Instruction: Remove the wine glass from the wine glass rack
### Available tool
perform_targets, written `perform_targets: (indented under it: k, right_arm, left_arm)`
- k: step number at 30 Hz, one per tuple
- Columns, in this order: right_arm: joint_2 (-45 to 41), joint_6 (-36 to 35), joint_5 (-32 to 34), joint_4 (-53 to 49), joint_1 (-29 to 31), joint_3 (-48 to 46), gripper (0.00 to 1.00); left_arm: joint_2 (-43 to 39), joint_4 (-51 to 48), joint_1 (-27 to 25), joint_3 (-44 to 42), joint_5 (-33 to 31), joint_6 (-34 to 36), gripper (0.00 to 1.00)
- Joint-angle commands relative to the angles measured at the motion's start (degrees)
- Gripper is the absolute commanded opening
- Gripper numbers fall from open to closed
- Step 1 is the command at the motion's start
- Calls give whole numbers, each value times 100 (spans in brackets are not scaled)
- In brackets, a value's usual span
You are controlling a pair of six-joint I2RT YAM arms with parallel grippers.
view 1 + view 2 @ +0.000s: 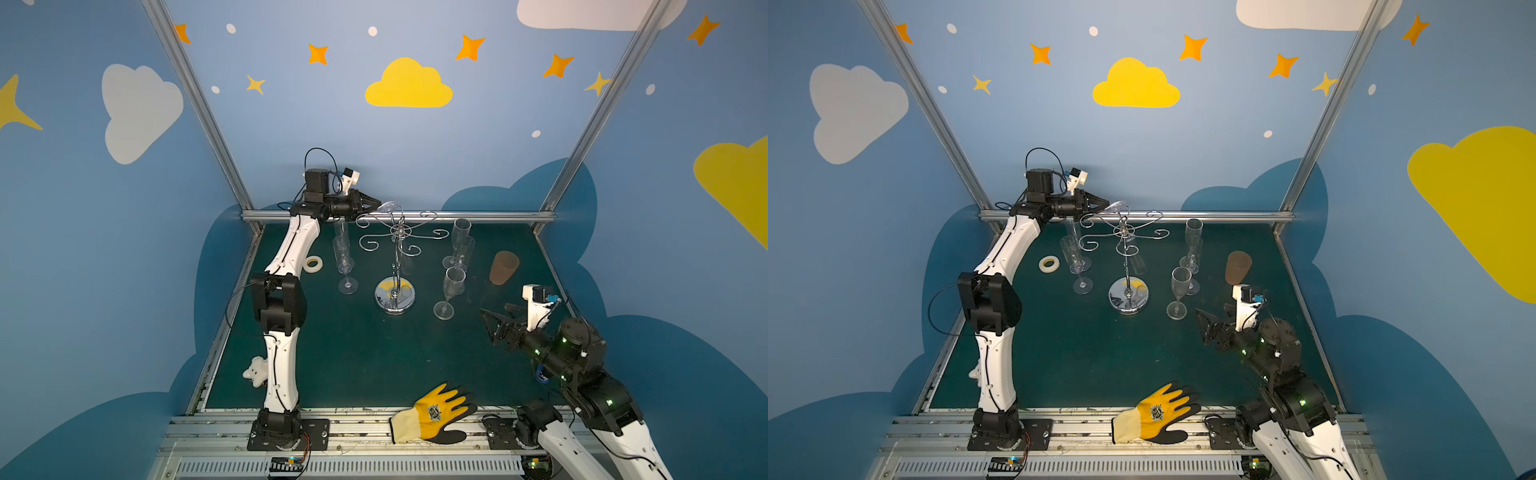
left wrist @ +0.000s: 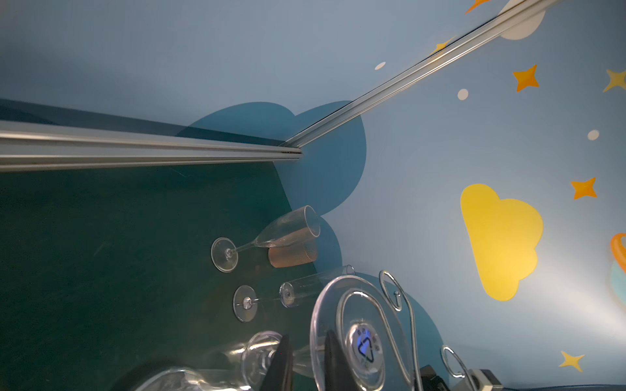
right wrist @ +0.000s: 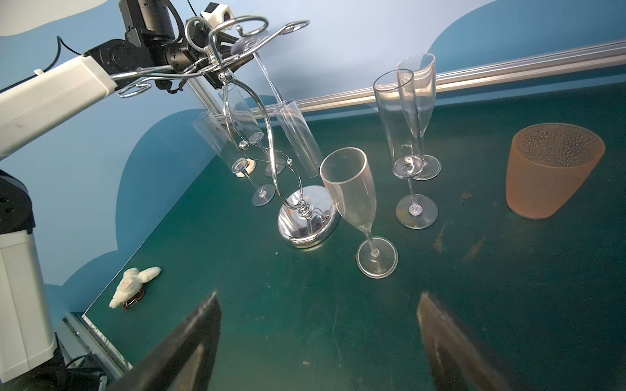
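The chrome wine glass rack (image 1: 395, 297) (image 1: 1128, 297) (image 3: 306, 220) stands mid-table, its curled arms (image 2: 389, 315) spread at the top. One clear wine glass (image 3: 298, 138) hangs upside down from an arm, its foot (image 1: 389, 206) (image 1: 1116, 205) (image 2: 359, 338) uppermost. My left gripper (image 1: 376, 204) (image 1: 1104, 204) (image 2: 308, 342) reaches in from the left at the rack's top. It is slightly open at the rim of the glass's foot. My right gripper (image 1: 490, 326) (image 1: 1203, 328) (image 3: 318, 298) hovers open and empty over the mat at the right front.
Two flutes (image 1: 347, 266) stand left of the rack and three (image 1: 453, 282) stand to its right. A brown-orange cup (image 1: 503, 268) sits at the right and a tape roll (image 1: 313, 264) beside the left arm. A yellow glove (image 1: 436, 413) lies on the front rail, a white plush toy (image 1: 255, 370) at the left edge.
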Motion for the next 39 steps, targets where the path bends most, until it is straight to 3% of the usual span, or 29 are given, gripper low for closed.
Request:
perform_targets:
  k: [1, 8, 21, 39]
  right_arm:
    - [-99, -9, 69, -33, 25, -58, 89]
    - [-76, -9, 61, -25, 25, -58, 90]
    - [-98, -11, 85, -25, 25, -115, 90]
    - [-160, 25, 136, -38, 27, -190, 90]
  left_arm:
    - [-188, -74, -13, -90, 83, 18, 26]
    - [-170, 134, -29, -115, 186, -152, 34]
    - [-177, 64, -90, -121, 257, -69, 29]
    - [-388, 20, -160, -124, 206, -68, 32]
